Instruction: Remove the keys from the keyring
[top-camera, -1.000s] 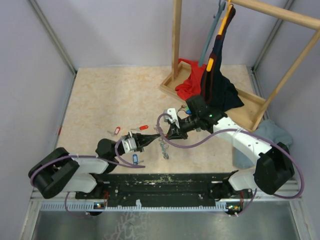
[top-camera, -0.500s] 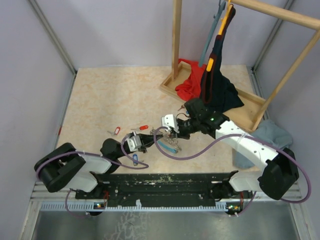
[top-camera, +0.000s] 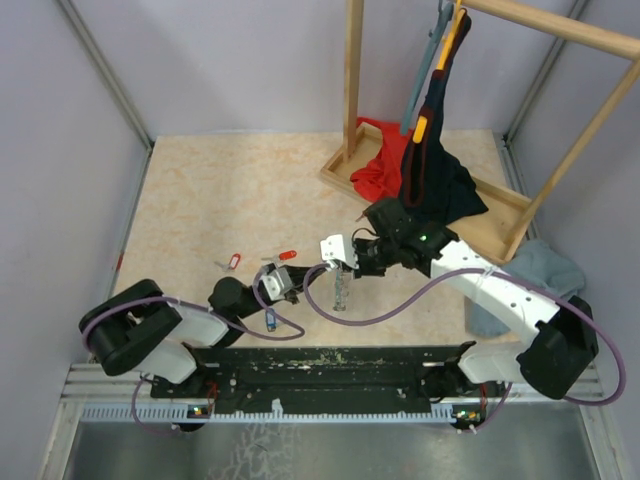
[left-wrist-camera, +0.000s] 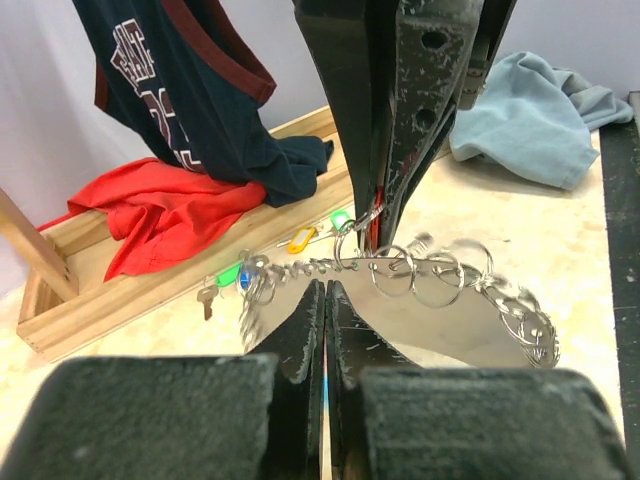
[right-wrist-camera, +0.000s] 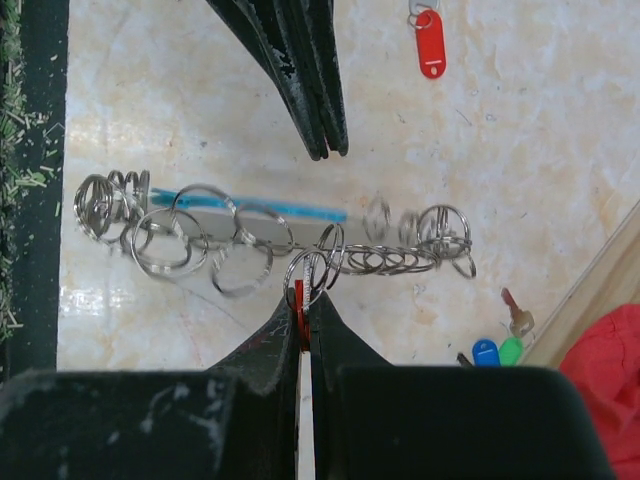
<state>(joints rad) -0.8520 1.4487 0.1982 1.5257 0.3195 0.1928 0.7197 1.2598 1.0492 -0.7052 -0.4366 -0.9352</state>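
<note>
A second ago the left jaws and the right jaws met tip to tip over the keyring (top-camera: 340, 291). Now the left arm (top-camera: 190, 325) has moved only a little, and a strip of bare tabletop (top-camera: 220, 190) shows between the two pairs of tips. The left jaws are pressed together, and neither wrist view shows anything between them, so we judge that their pull came away empty. The right jaws are clamped on a single ring near the middle of the keyring, with a sliver of red between them that we cannot identify. The chain hangs from that pinch, its rings and light-blue sleeve (right-wrist-camera: 250, 208) strung out to either side of the right tips and passing just in front of the left tips. We cannot tell whether its lowest links touch the tabletop. The loose keys have not grown in number. Two red-tagged keys (top-camera: 234, 261) beyond the left jaws and a blue-tagged key (top-camera: 270, 320) just behind them lie where they lay a second ago. More tagged keys (right-wrist-camera: 485, 353) rest well past the right jaws, beside the wooden tray (left-wrist-camera: 140, 295). We cannot see whether any key is left on the rings. If one is, we judge the left jaws must come forward and take a fresh hold while the right jaws keep the chain raised.
</note>
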